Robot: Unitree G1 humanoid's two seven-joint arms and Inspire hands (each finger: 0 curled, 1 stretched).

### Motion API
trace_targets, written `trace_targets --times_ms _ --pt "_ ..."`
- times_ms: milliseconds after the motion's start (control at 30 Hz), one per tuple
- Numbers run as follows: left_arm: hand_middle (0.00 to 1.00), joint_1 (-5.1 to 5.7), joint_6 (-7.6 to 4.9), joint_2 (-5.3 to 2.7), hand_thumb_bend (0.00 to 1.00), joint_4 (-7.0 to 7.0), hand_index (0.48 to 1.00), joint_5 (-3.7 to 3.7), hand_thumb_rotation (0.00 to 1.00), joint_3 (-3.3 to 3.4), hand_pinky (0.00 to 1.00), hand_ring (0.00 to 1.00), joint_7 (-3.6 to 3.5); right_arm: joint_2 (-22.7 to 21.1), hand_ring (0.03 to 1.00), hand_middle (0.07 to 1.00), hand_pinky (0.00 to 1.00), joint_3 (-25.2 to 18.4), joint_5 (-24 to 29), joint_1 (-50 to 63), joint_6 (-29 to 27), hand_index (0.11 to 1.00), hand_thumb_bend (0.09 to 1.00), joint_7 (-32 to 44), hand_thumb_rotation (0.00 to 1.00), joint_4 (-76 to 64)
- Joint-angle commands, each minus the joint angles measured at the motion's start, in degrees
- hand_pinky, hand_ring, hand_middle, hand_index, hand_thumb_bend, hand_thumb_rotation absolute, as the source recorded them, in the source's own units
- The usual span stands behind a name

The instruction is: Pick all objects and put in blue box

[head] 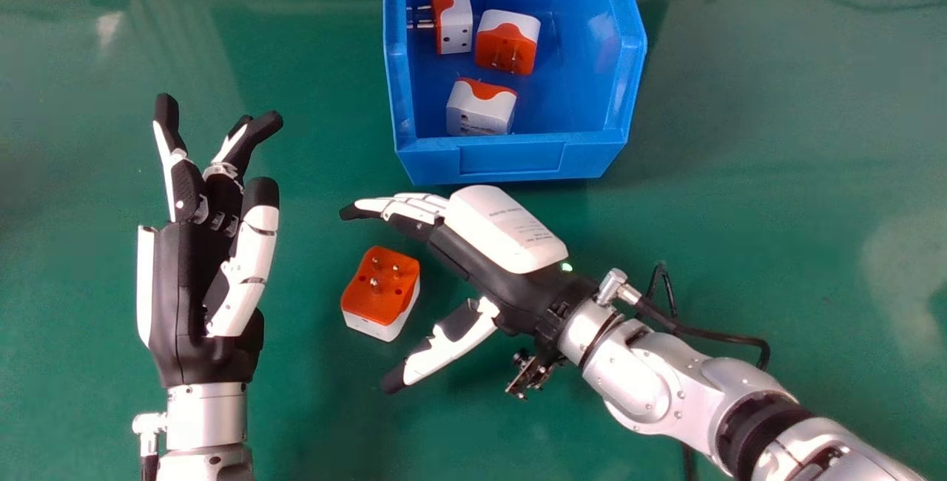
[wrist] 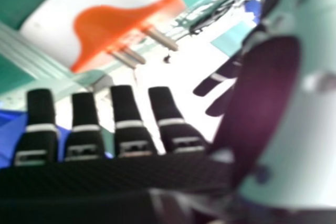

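Nearest the camera in the right hand view was the thumb (wrist: 262, 103) of the robot's right hand (head: 507, 229), standing wide of the fingers, which were nearly straight. The right hand was inspected over the green table (head: 784, 244), on the robot's side of the blue box (head: 510, 159), and was found to hold nothing. The loose adapter (head: 379, 287) lay on the tabletop, orange face and metal pins upward, white body beneath; from the head view it sat between the spread thumb and fingers, with visible table separating it from both. The left hand (head: 177, 274) was noted at the left of the head view, wide, its fingers extended and slightly bent, with nothing held. Inside the box, three items were recorded: a white and orange adapter (head: 457, 29) with its pins toward the left wall, a second adapter (head: 508, 44) just beside it showing its orange pin face, and a third adapter (head: 481, 109) close to the near wall, white side showing and orange along its far edge. A black cable (head: 710, 333) ran beside the silver right forearm (head: 688, 392), and a small bracket (head: 534, 374) was observed at the wrist.
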Motion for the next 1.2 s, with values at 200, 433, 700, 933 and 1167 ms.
trace_targets --times_ms 200,433,700,933,1167 --pt "0.80 -0.53 -0.62 0.37 0.33 -0.96 0.855 -0.18 0.44 -0.08 1.00 0.93 -0.48 2.21 0.856 0.851 0.75 2.25 -1.34 -2.39 2.73 0.854 1.000 -1.40 0.35 0.73" --pt "0.79 -0.32 -0.53 0.37 0.33 -0.91 0.854 -0.70 0.43 0.03 1.00 0.93 -1.19 2.90 0.851 0.857 0.73 5.09 -3.90 -3.32 6.40 0.867 1.000 -1.20 0.38 0.71" --pt "0.79 -0.33 -0.61 -0.17 0.33 -0.78 0.853 -1.50 0.43 0.05 1.00 0.93 -1.75 3.79 0.816 0.837 0.69 8.07 -6.13 -3.05 9.54 0.864 1.000 -0.87 0.38 0.24" --pt "0.73 -0.32 -0.67 -0.35 0.37 -0.80 0.847 -2.11 0.34 -0.05 1.00 0.93 -2.62 4.40 0.799 0.833 0.67 12.23 -9.21 -2.91 12.85 0.856 1.000 -2.86 0.37 -1.08" --pt "0.57 -0.49 -0.71 -0.12 0.45 -0.59 0.729 -1.78 0.14 0.05 1.00 0.91 -2.46 4.37 0.773 0.825 0.60 12.90 -8.67 -3.61 12.89 0.833 1.000 -2.54 0.34 -1.25"
